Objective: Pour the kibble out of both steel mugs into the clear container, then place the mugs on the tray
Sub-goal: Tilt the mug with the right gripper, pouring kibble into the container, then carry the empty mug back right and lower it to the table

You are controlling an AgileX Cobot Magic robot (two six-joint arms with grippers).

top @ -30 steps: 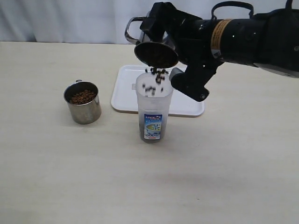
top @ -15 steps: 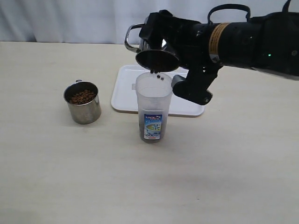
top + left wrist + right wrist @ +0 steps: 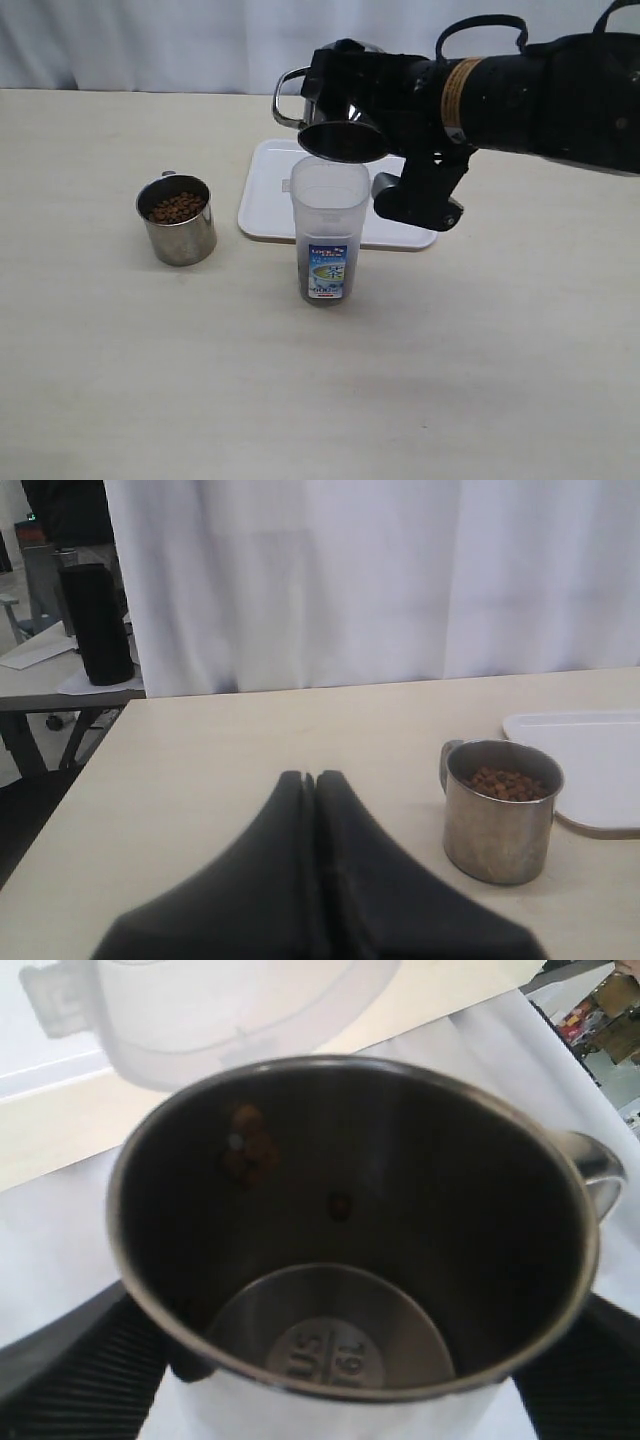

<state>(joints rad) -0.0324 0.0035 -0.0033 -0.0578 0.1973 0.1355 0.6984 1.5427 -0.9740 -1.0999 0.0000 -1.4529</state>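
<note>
The right fingers (image 3: pixel 70 1360) are ribbed black pads and they pinch the held mug (image 3: pixel 338 135) from two sides, both pads on the outside of its wall. The right gripper (image 3: pixel 368 125) keeps this mug in the air, tilted strongly, w/ the mouth down and toward the container (image 3: pixel 328 225) and the handle up and away from it. The mug's rim is just above the container's rim, not touching as far as the ext. view shows. Inside the mug the steel bottom is bare; only a few pieces of kibble (image 3: pixel 250 1150) stick on the inner wall.

The container stands upright on the table (image 3: pixel 150 380), label to the front, just in front of the tray (image 3: pixel 262 195). How much kibble is in it, cannot tell; there is something dark low behind the label.

The left fingers (image 3: pixel 290 810) are pressed together w/ nothing btw. them, and the left gripper (image 3: pixel 312 780) hangs above the table, apart from everything.

The other mug (image 3: pixel 180 228) stands upright on the table, well left of the container and near the tray's left edge, w/ brown kibble in it.
</note>
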